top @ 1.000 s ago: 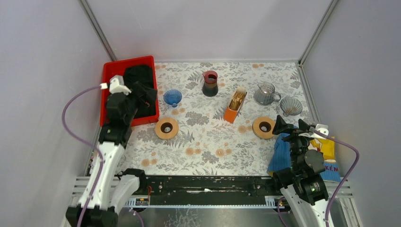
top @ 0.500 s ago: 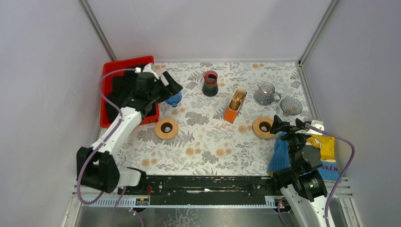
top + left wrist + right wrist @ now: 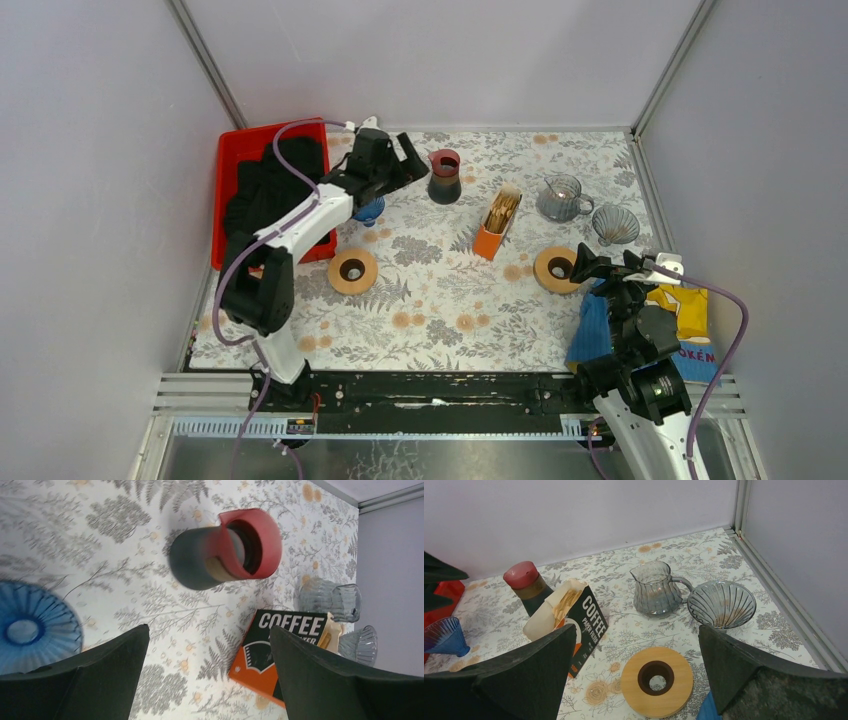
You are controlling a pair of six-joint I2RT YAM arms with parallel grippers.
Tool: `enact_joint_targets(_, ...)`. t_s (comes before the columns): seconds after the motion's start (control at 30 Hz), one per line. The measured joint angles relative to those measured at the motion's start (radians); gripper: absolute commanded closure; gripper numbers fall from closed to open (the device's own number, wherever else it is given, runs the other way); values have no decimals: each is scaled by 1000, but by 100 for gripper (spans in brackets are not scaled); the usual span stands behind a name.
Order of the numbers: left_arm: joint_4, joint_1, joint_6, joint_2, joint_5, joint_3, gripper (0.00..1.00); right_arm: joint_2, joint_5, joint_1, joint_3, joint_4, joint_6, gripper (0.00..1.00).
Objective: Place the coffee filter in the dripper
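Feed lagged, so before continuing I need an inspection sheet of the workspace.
Surface: floral-patterned tabletop, no spills seen.
Job's things: orange cardboard box of paper coffee filters, open, mid-table; blue ribbed glass dripper and grey ribbed glass dripper, both without a filter.
Clutter: dark jug with red lid, grey glass jug, two wooden rings, red plastic tray holding black cloth, blue cloth, yellow packet.
Claws: left claw open, empty, between blue dripper and dark jug; right claw open, empty, near one wooden ring.
Cables: purple cable looping off each arm.
Surroundings: plain grey walls, metal strips at the corners, black panel and metal rail along the front.

Blue dripper [image 3: 30, 630], orange filter box [image 3: 487, 240], red tray [image 3: 228, 160].
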Motion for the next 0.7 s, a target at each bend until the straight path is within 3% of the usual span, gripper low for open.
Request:
enact_joint_targets(0.4,0,-52,33,266,-94,277,22,0,0,0,0,0,0,1)
enact_joint_targets(0.7,-10,-52,61,374,-116,363,36,4,0,0,0,0,-3,1)
